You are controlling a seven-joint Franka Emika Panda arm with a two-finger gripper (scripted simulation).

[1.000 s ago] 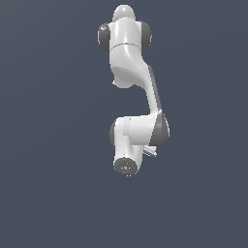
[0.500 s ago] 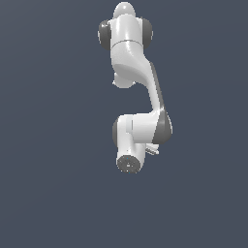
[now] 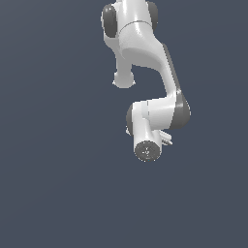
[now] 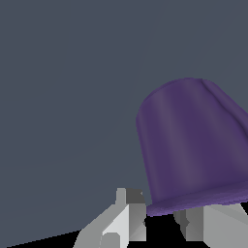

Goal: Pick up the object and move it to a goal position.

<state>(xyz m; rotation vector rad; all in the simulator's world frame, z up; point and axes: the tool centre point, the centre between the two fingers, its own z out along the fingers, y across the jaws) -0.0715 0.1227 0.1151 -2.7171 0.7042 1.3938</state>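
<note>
Against a flat, featureless slate-grey backdrop hangs the glossy white jointed robot arm (image 3: 145, 77). Its jaws grip the smooth purple flared-rim cup-shaped object (image 4: 193, 150).

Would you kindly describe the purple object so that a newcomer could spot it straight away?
Start from the white robot arm over the plain dark grey floor; the exterior view hides the piece, so use the wrist view. There, right by the pale grey fingers, sits a purple cup-like piece with a flared rim. It is the only coloured thing in sight.
</note>
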